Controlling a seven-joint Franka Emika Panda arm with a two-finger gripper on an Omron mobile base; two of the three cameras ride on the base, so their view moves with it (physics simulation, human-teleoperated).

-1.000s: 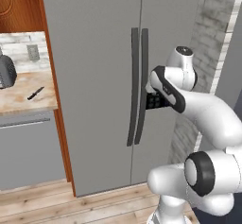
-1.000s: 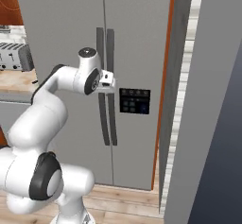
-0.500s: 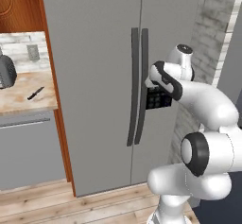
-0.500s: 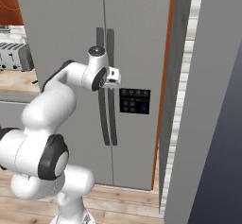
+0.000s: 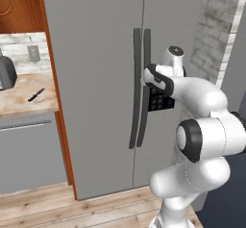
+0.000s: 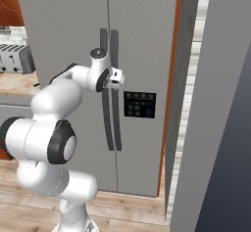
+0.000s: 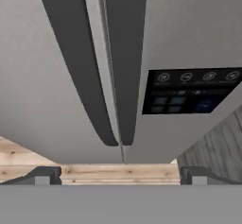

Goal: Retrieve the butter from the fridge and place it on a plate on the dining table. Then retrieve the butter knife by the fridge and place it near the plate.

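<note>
The fridge (image 5: 96,54) stands with both grey doors shut, its two long dark handles (image 5: 141,87) side by side at the seam. My gripper (image 5: 147,76) is open right at the right door's handle (image 6: 115,69), level with its upper half, holding nothing. In the hand view both handles (image 7: 101,67) run down the middle, between my fingertips (image 7: 45,175). The butter is hidden behind the shut doors. The butter knife (image 5: 36,95), black-handled, lies on the wooden counter left of the fridge. The plate and the dining table are out of view.
A dark control panel (image 6: 139,104) sits on the right door, just below my hand. On the counter (image 5: 21,99) stands a dark appliance (image 5: 6,73); a grey dishwasher front (image 5: 29,150) is under it. A toaster (image 6: 13,59) and a grey wall (image 6: 220,104) flank the fridge.
My arm has reached forward, and the open gripper has come in closer to the fridge's handles. The fridge doors have stayed shut and the knife has not moved.
</note>
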